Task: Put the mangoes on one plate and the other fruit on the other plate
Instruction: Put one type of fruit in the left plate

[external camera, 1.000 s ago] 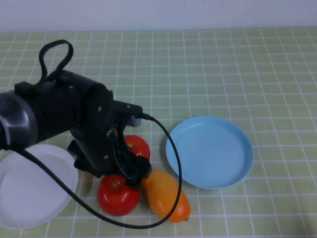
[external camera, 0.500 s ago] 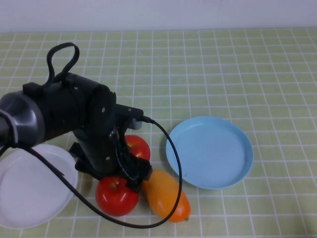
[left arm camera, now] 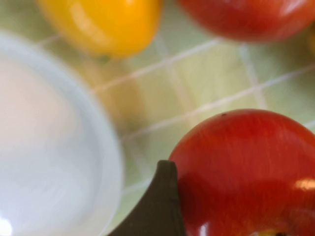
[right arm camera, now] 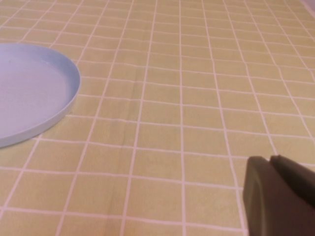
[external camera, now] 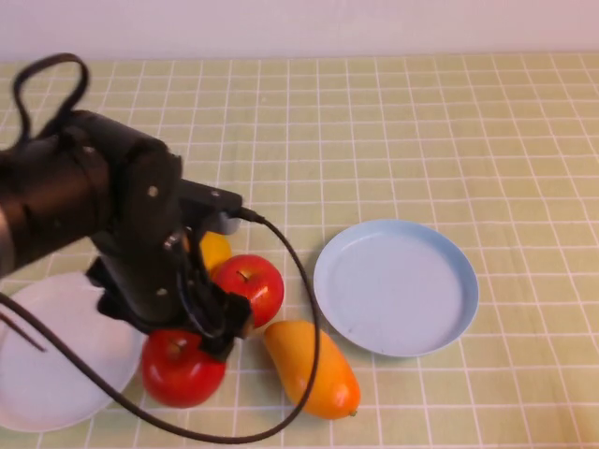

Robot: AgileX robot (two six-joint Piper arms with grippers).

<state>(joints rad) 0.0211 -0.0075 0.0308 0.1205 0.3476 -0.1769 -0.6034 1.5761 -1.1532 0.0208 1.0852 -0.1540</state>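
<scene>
Beside white plate (external camera: 56, 351) | left gripper (external camera: 192, 351) fingers (left arm camera: 155, 206) touching apple (external camera: 182, 368)

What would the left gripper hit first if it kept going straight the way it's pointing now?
Most likely the cloth under the near red apple, which the left gripper is holding; one finger already lies against its side. The white plate sits just beside it. The right gripper is off past the blue plate.

A green cloth (external camera: 393, 140) with a white grid covers the bench edge to edge; a pale wall (external camera: 299, 23) stands behind.
</scene>
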